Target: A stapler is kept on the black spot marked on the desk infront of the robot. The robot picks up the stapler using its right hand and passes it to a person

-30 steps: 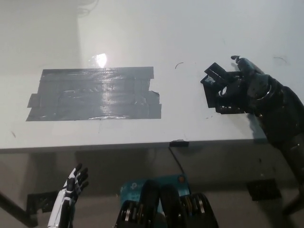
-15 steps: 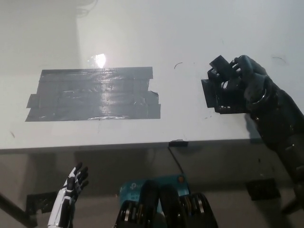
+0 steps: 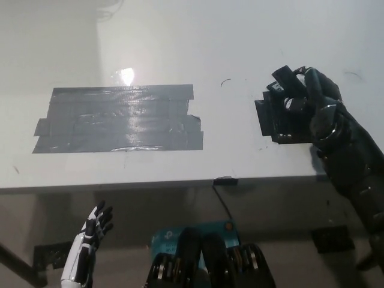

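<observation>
I see the desk (image 3: 240, 36) as a smooth white plate with a soft glare in the upper left of the frame; a large grey patch of tape (image 3: 118, 119), made of overlapping strips with wrinkled, shiny surface and uneven edges, lies in the left half; a smaller black spot (image 3: 277, 123), roughly square and matt, sits at the right, near the front edge of the desk.

The right hand (image 3: 315, 99), black and with hard jointed shells, is over the upper part of the black spot; its fingers are curled around the stapler (image 3: 284, 83), so it has hold of it. Compared with half a second ago, the hand and the stapler are a little higher in the frame and more turned to the right; more of the black spot is now uncovered below them.

The stapler is dark, blocky and angular; against the black hand and black spot I cannot separate its lower part, and I cannot tell if it touches the desk.

The left hand (image 3: 93, 231), white, hangs at the lower left, below the desk edge, fingers spread and holding nothing.
</observation>
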